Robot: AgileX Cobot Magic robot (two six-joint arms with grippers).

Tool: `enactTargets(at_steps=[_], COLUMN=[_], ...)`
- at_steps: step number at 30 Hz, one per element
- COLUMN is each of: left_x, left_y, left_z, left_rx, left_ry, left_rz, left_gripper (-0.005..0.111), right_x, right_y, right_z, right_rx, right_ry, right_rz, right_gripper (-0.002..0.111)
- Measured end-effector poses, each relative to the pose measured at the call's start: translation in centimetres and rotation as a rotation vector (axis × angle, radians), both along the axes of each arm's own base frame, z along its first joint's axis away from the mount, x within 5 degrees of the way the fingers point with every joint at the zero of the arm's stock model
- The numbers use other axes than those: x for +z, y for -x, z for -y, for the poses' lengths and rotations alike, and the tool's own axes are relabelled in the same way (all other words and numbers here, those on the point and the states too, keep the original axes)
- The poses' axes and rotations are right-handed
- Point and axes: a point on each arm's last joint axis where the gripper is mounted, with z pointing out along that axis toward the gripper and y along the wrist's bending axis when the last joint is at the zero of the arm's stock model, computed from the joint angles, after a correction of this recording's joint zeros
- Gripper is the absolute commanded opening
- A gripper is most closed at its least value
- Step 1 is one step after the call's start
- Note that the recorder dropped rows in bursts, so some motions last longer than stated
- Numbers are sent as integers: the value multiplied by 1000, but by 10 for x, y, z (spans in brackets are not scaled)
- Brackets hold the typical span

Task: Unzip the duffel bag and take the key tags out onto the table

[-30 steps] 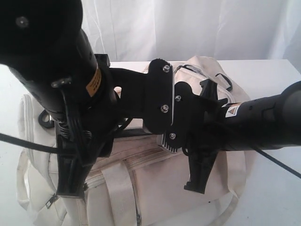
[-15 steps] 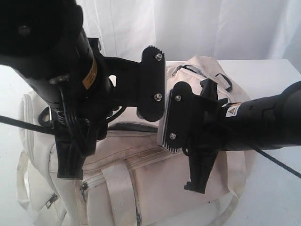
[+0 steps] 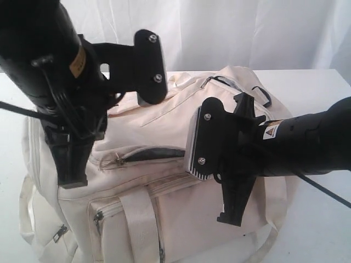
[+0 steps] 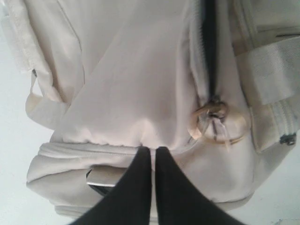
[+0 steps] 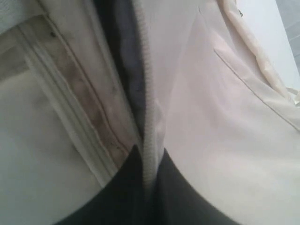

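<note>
The cream duffel bag (image 3: 164, 203) lies on the white table (image 3: 315, 87). Its top zip is partly open, a dark slit (image 3: 156, 153) ending at the slider (image 3: 118, 159). My left gripper (image 4: 153, 149) is shut, its tips in the air above the bag, a short way from the slider (image 4: 213, 117). My right gripper (image 5: 150, 152) is shut on the bag's pale zipper edge (image 5: 151, 117), beside the grey lining (image 5: 124, 51). In the exterior view both arms hide their fingertips. The key tags are out of view.
A pale webbing handle (image 3: 137, 219) and a zipped front pocket (image 3: 98, 216) face the near side. A black D-ring (image 3: 264, 96) sits at the bag's far right end. White curtain (image 3: 230, 33) hangs behind. Bare table shows right of the bag (image 3: 318, 235).
My left arm has swung up and to the left, uncovering the bag's top and the part-open zip, and its jaws have closed. The right arm has stayed still.
</note>
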Motion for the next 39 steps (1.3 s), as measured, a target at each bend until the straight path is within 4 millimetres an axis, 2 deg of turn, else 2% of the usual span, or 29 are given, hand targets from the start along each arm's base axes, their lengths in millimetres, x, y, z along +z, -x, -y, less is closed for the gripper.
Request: enactTargets(at_steps=[5, 13, 17, 23, 25, 28, 31, 35, 37, 39], left_x=[2, -22, -23, -15, -18, -32, -45, -47, -44, -43], left_y=[-1, 13, 30, 45, 48, 48, 46, 42, 40, 39], left_z=[-10, -17, -20, -37, -41, -45, -44, -37, -34, -33], left_rx=[36, 62, 121, 342, 429, 540, 628, 645, 642, 639], left_ry=[41, 39, 164, 467, 571, 619, 655, 788, 838, 861], left_rz=[-34, -164, -279, -252, -255, -264, -265, -258, -254, -250], left_gripper=[0, 0, 0, 0, 0, 1, 15, 45, 54, 57], right_x=[0, 0, 0, 0, 0, 0, 0, 0, 0, 0], right_y=[0, 0, 0, 0, 0, 0, 0, 0, 0, 0], right_z=[0, 0, 0, 0, 0, 0, 0, 0, 0, 0], right_rx=[-10, -13, -13, -12, -12, -22, -26, -27, -27, -27], right_ry=[-5, -5, -5, -4, -4, -10, -13, -14, -14, -14], right_rz=[-8, -10, -10, -9, -9, -18, -22, -23, -23, -22], right_gripper=[0, 0, 0, 0, 0, 0, 0, 0, 0, 0])
